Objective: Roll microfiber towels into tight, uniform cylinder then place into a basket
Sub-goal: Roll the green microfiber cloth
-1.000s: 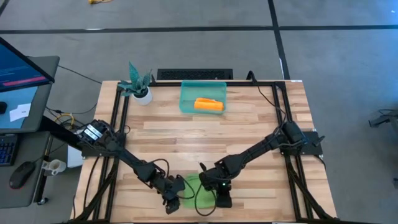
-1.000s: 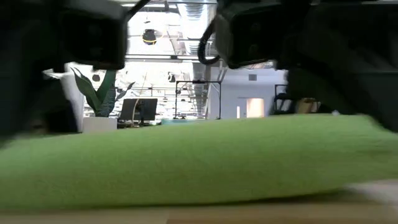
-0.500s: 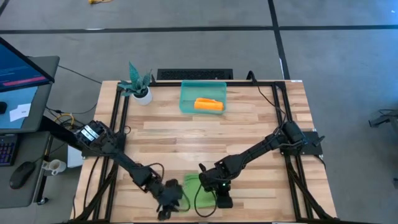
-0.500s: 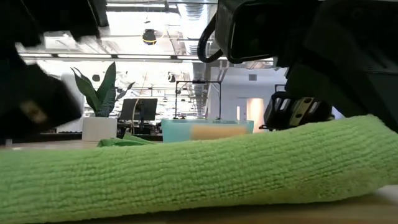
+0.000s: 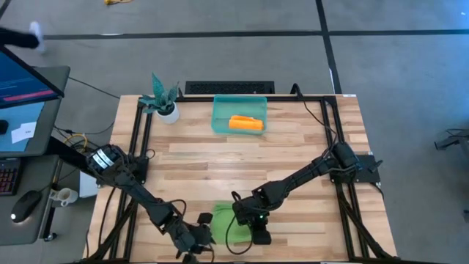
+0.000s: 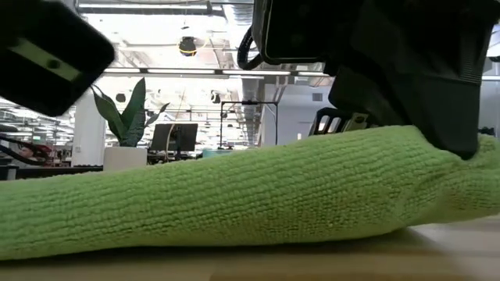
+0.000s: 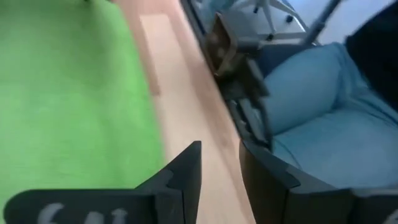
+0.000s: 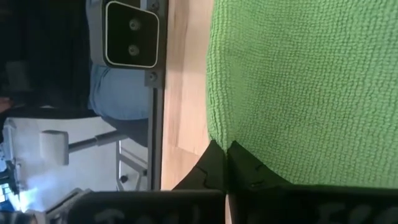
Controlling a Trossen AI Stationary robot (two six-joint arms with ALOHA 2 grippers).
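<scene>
Two towels: green one point(image 5: 223, 224) in right hand point(image 5: 258, 236), orange one point(image 5: 245, 123) in basket point(image 5: 220, 110).

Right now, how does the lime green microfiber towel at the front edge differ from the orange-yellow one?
The lime green microfiber towel lies on the wooden table at its front edge, while the orange-yellow microfiber towel already rests inside the shallow translucent teal plastic bin at the back. The orange-yellow one is a compact roll; the green one looks looser and wider. The right claw sits at the green towel; nothing touches the orange-yellow one. Both are soft cloth.
</scene>
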